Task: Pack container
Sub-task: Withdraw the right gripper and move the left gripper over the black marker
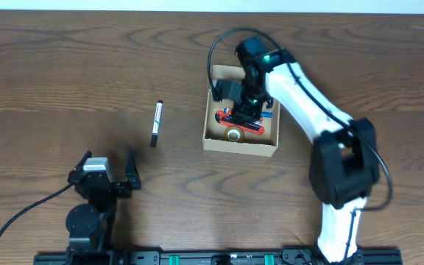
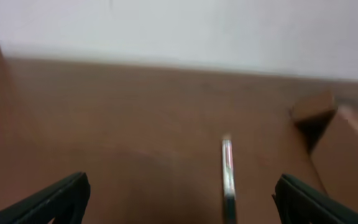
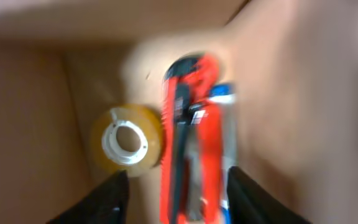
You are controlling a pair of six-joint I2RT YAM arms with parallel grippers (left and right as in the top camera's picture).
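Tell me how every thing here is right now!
Container: open, partly packed.
Red cutter: lying flat inside the container.
Tape roll: lying flat inside the container, beside the red cutter.
Pen: lying on the table, outside the container.
Left end effector: open, empty.
Right end effector: open, above the red cutter in the container.
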